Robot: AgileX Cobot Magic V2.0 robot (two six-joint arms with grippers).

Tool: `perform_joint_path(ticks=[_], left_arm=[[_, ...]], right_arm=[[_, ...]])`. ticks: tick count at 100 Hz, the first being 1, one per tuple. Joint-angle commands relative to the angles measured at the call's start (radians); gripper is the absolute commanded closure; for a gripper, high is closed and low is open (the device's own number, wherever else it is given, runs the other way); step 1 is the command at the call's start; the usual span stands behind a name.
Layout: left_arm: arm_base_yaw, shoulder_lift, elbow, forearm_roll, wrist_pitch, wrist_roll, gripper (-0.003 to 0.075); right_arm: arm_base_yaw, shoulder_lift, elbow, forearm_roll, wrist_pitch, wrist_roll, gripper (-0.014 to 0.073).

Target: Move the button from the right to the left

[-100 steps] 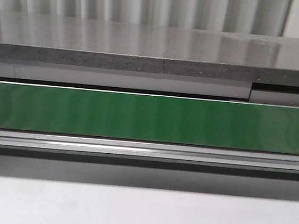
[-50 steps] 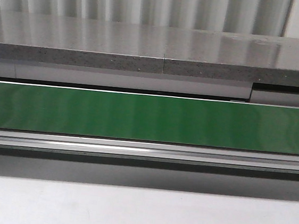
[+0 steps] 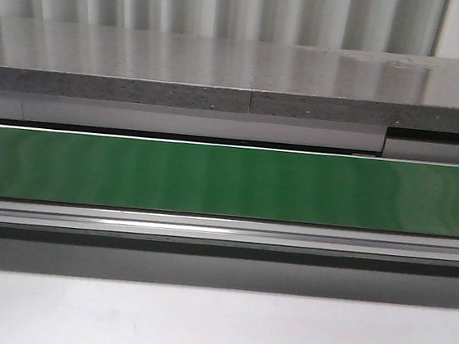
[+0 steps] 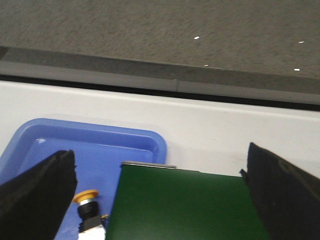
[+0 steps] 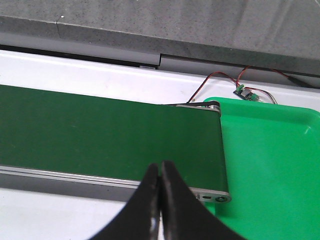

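Observation:
The button, with its yellow-orange cap, black collar and pale body, lies in the blue tray beside the end of the green conveyor belt in the left wrist view. My left gripper is open wide and empty, its black fingers spread over the tray and the belt's end; the button is close to one finger. My right gripper is shut and empty, above the near rail of the belt by the green tray. The front view shows no gripper and no button.
The green belt runs across the front view, with a metal rail in front and a grey stone ledge behind. Red and black wires with a small circuit board lie behind the green tray.

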Motion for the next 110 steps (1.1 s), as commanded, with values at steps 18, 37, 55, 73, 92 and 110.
perform_joint_path(ticks=[18, 37, 55, 73, 92, 110], left_arm=[[-0.149, -0.343, 0.2, -0.017, -0.061, -0.011, 0.0081], [-0.167, -0.572, 0.344, -0.034, -0.028, -0.011, 0.0276], [-0.167, -0.741, 0.437, -0.055, -0.028, -0.011, 0.0616], [-0.167, -0.807, 0.476, -0.06, -0.036, -0.011, 0.074], [-0.167, -0.808, 0.485, -0.06, -0.036, -0.011, 0.074], [-0.167, -0.808, 0.485, -0.06, -0.036, -0.011, 0.074]], right_arm=[[0.0, 0.003, -0.023, 0.002, -0.068, -0.01, 0.0661], [0.0, 0.003, -0.023, 0.002, -0.068, -0.01, 0.0661], [0.0, 0.003, -0.023, 0.002, -0.068, -0.01, 0.0661], [0.0, 0.003, -0.023, 0.002, -0.068, -0.01, 0.0661], [0.0, 0.003, -0.023, 0.002, -0.067, -0.01, 0.0661], [0.0, 0.003, -0.023, 0.002, -0.067, -0.01, 0.0661]])
